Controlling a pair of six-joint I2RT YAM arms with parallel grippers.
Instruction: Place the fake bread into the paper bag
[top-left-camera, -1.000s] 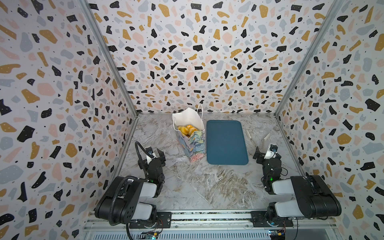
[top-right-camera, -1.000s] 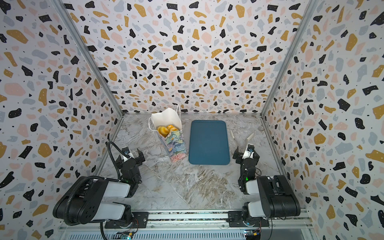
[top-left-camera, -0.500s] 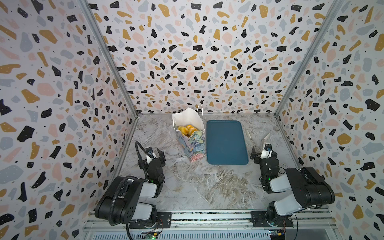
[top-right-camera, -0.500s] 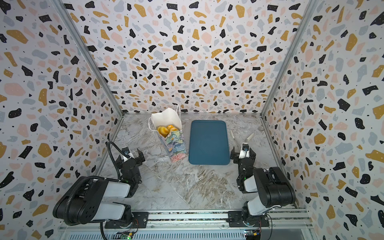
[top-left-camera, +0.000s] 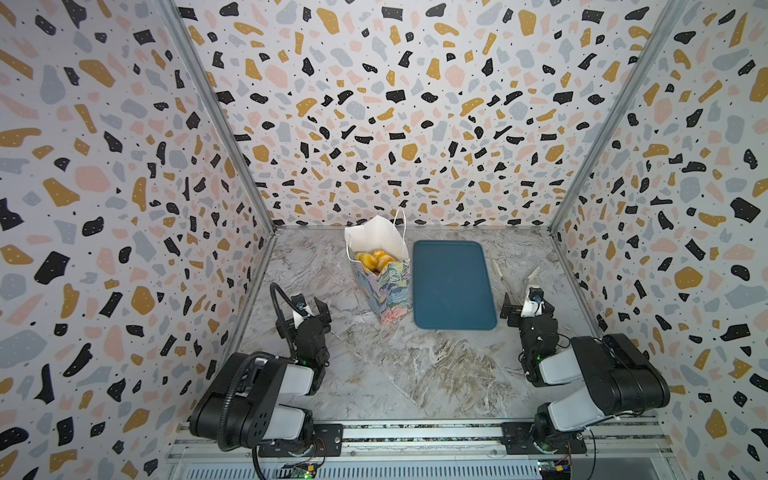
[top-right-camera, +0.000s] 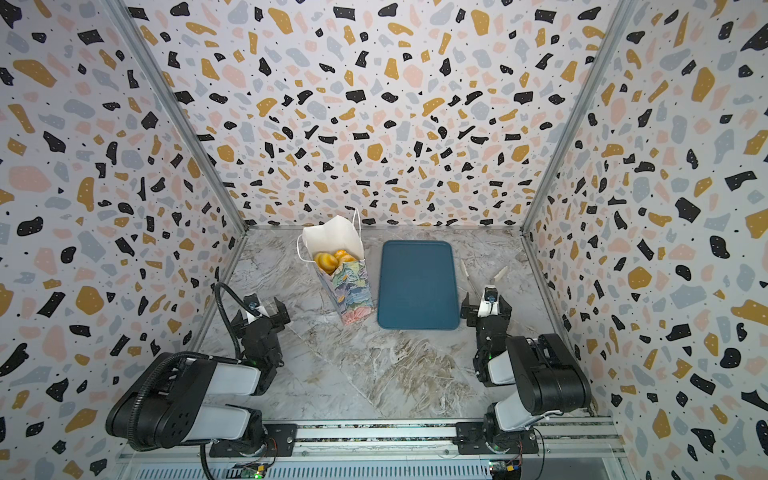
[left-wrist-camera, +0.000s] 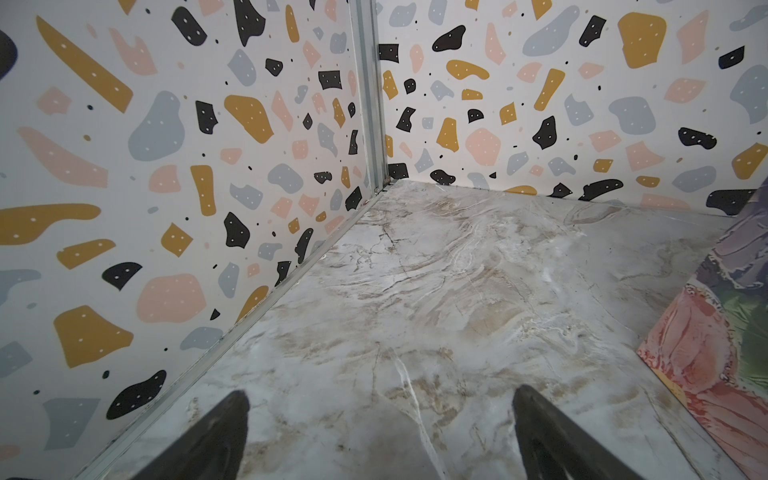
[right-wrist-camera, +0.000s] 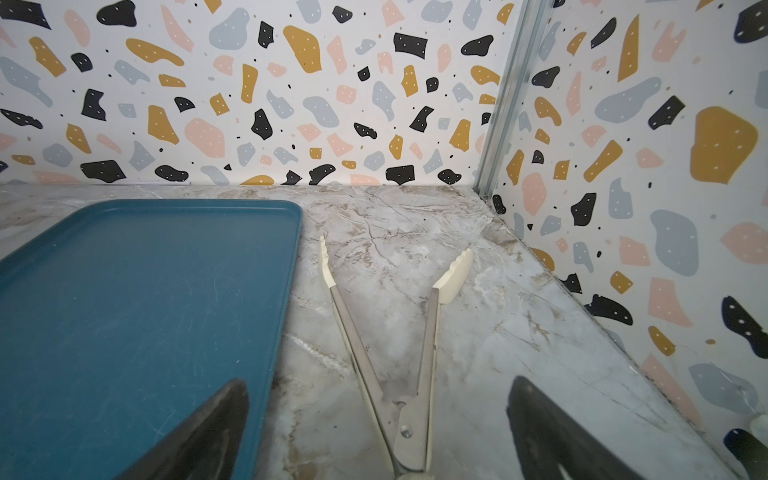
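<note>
– Inside the paper bag (top-left-camera: 388, 291), heaped up to the mouth: the fake bread (top-left-camera: 374, 259). Several golden pieces show in both top views. Can't count them, the lower ones are hidden.
– Any left out?
– None visible on the tray (top-left-camera: 453, 286) or the tabletop (top-left-camera: 395, 365). Reads as task done.
– Bag position?
– Upright, toward the back, just beside the tray's left edge. Touching or not, can't tell.
– If a piece needs regripping?
– My guess: light, hollow or foam, smooth skin, so a bit slippery. Pinch across the short width, not end to end. Low force.
– And the bag?
– Thin paper, tall, narrow base, load sits high. Likely tips on a side nudge and creases if squeezed. Take the top rim, or brace low on its side. Approach from above only.
– Arms?
– Both folded back low by the front rail (top-left-camera: 415, 434), aimed toward the back wall (top-left-camera: 395, 124), tilted slightly down.
– Left?
– The left gripper (left-wrist-camera: 380, 397) has its jaws spread wide with nothing between them and bare tabletop ahead. The bag's corner sits at the edge of its wrist view. Near the bag, not touching.
– Right?
– The right gripper (right-wrist-camera: 378, 384) is spread wide too, holding nothing. The tongs (right-wrist-camera: 409, 440) lie splayed on the tabletop right ahead of it, hinge end nearest, between the tray and the right wall (right-wrist-camera: 665, 187). Not gripped.
</note>
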